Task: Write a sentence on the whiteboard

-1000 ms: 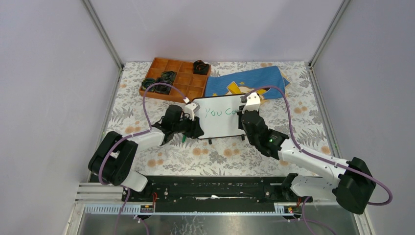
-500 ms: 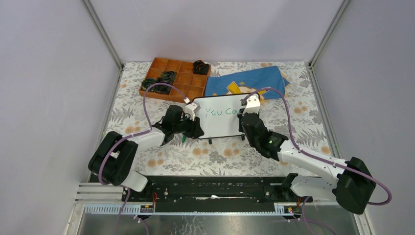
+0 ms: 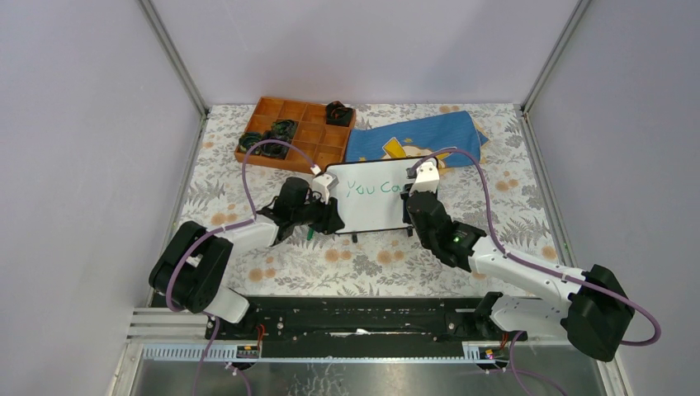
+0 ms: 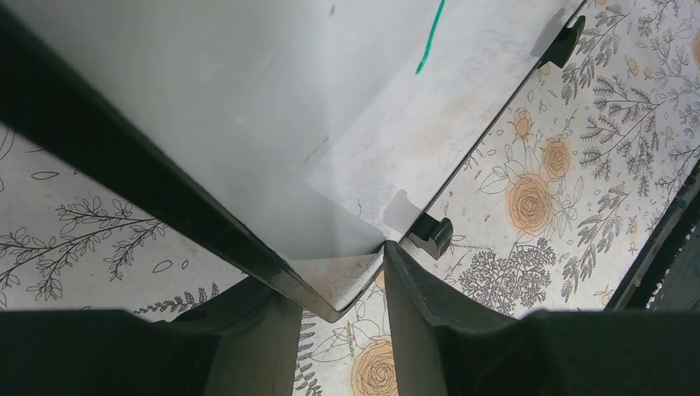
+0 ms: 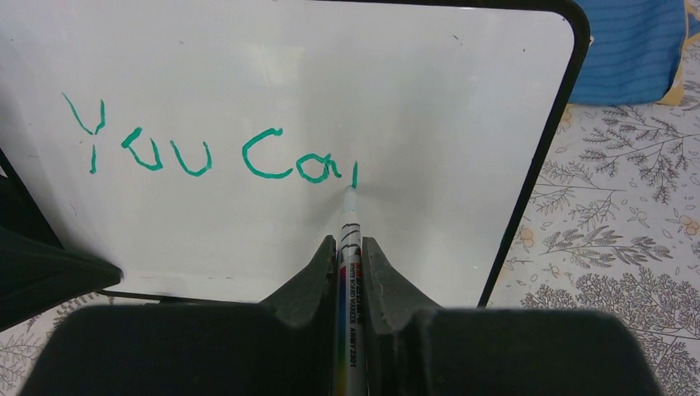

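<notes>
Left jaws clamped on whiteboard [image 3: 373, 208] corner, right jaws on marker [image 5: 347, 252] — blue cloth [image 3: 425, 132], orange tray [image 3: 312, 139] beyond.

Left hand [image 4: 337, 289] and right hand [image 5: 348, 252] both clamped, angled inward.

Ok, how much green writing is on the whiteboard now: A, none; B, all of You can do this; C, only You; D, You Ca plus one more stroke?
D: in the right wrist view the writing on the whiteboard reads You Ca and a short stroke, at the tip of the marker in the right gripper.
</notes>
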`<control>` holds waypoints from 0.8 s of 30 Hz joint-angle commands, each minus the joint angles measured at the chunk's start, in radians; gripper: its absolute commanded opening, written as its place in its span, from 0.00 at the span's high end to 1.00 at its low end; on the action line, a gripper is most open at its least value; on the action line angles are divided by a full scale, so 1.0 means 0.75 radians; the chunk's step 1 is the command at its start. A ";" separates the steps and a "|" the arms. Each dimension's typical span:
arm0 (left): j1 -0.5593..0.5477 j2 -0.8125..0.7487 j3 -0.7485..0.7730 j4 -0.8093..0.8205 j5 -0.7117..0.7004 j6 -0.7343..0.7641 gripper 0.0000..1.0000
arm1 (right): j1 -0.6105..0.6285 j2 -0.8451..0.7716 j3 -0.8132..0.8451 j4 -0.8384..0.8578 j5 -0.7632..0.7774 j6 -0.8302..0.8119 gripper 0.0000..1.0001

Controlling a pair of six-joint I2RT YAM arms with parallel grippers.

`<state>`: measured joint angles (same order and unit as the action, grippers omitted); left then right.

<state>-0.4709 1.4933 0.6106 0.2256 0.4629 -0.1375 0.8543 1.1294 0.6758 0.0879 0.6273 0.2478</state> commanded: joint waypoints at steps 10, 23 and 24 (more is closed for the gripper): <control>-0.010 0.007 0.044 -0.015 -0.024 0.042 0.55 | -0.015 0.009 0.108 0.032 0.071 -0.047 1.00; -0.012 0.006 0.043 -0.016 -0.028 0.044 0.55 | -0.046 0.016 0.122 0.029 0.075 -0.066 1.00; -0.012 0.005 0.043 -0.016 -0.028 0.044 0.55 | -0.048 0.013 0.120 0.028 0.078 -0.065 1.00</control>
<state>-0.4713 1.4933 0.6106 0.2222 0.4625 -0.1314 0.8352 1.1454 0.7227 0.0883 0.6468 0.2131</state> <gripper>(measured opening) 0.455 0.161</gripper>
